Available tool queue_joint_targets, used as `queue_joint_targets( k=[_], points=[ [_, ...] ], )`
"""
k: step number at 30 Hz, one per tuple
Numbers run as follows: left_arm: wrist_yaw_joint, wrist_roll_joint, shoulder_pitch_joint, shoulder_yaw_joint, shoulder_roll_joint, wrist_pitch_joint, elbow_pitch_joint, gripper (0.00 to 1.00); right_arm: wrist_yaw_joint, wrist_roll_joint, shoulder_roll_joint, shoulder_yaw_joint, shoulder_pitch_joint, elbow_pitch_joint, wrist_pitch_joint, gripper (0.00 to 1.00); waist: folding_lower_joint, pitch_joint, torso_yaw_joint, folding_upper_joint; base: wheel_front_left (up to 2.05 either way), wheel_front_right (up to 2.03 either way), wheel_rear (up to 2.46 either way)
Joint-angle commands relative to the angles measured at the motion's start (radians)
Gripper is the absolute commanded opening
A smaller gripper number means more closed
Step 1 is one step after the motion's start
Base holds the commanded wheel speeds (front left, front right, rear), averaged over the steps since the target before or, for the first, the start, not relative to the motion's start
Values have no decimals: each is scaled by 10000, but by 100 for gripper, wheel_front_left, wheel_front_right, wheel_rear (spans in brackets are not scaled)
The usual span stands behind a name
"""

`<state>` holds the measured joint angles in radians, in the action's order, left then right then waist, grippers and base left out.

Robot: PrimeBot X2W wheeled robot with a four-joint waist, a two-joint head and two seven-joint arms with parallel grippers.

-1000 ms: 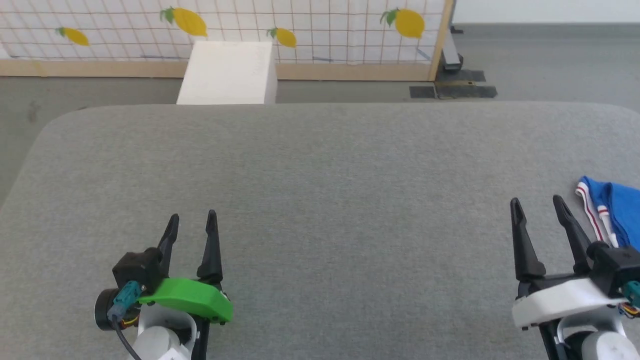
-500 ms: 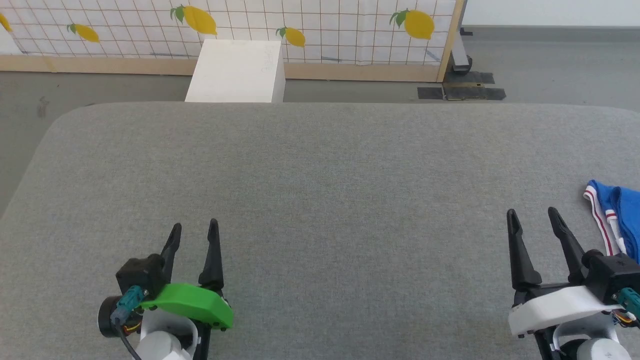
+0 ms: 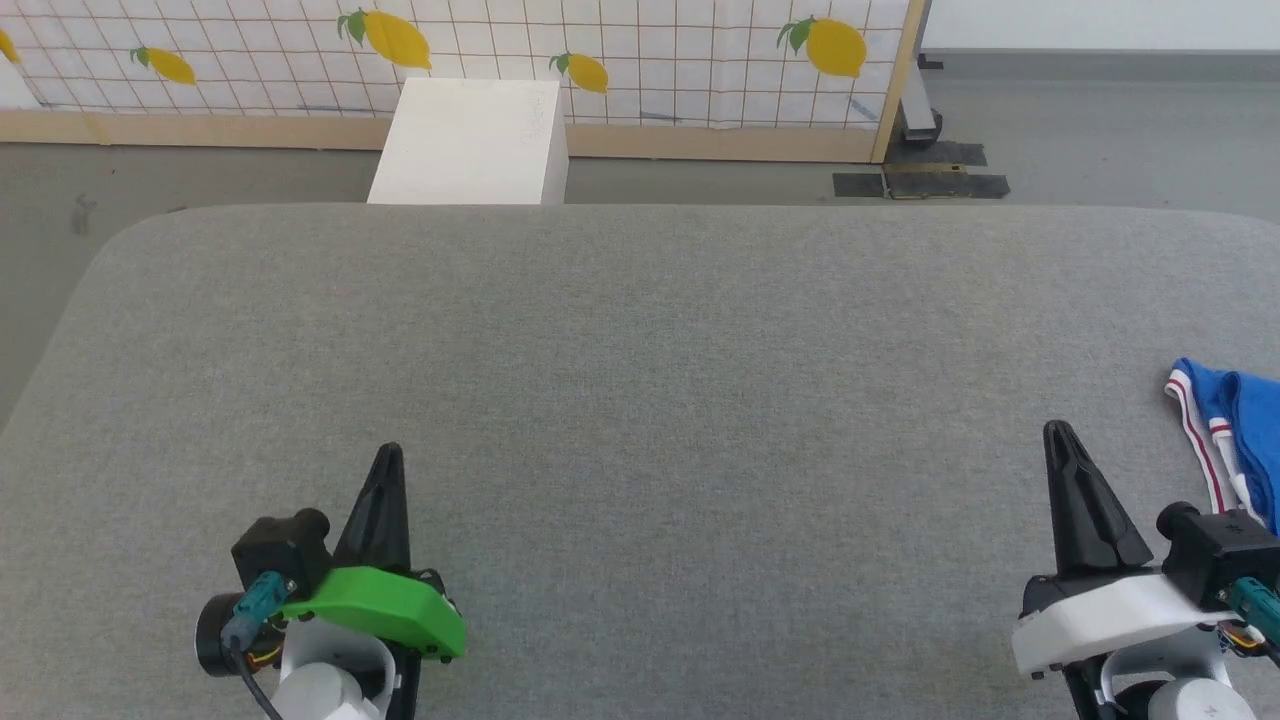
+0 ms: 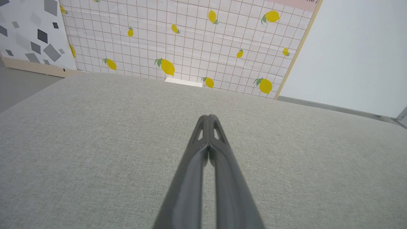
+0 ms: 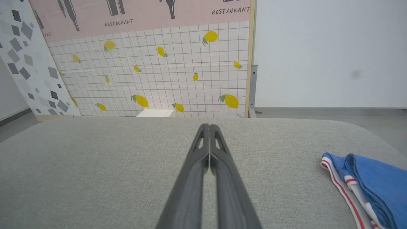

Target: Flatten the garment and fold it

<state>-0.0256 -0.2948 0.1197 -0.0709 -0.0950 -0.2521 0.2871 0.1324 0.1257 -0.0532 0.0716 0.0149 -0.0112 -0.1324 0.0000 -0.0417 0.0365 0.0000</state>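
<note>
Left pincer & right pincer snapped closed, both empty; were wide apart.

Grey table; white box beyond; lemon-print panel behind.

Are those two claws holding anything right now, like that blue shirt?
Nothing is held. The left gripper and the right gripper are shut empty above the grey surface; the garment lies apart, unheld.

garment 1 | end effectors 2: left end effector, right end effector | white box 1 | table 1
</note>
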Motion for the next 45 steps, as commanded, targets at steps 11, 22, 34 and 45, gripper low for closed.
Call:
queue_joint_targets(
  k=[11, 22, 34, 45],
  points=[
    [22, 259, -105, 53, 39, 221, -252, 0, -1, -110, 3, -61, -13, 10, 116, 0, 0, 37, -33, 0, 0, 0, 0],
    [49, 563, -229, 128, 85, 481, -548, 0, -3, -240, 6, -135, -28, 21, 253, 0, 0, 80, -70, 0, 0, 0, 0],
    [73, 841, -341, 195, 128, 719, -819, 0, -5, -359, 8, -203, -43, 32, 378, 0, 0, 120, -105, 0, 0, 0, 0],
    [95, 1099, -446, 258, 167, 940, -1070, 0, -6, -469, 11, -266, -56, 42, 494, 0, 0, 156, -137, 0, 0, 0, 0]
  ],
)
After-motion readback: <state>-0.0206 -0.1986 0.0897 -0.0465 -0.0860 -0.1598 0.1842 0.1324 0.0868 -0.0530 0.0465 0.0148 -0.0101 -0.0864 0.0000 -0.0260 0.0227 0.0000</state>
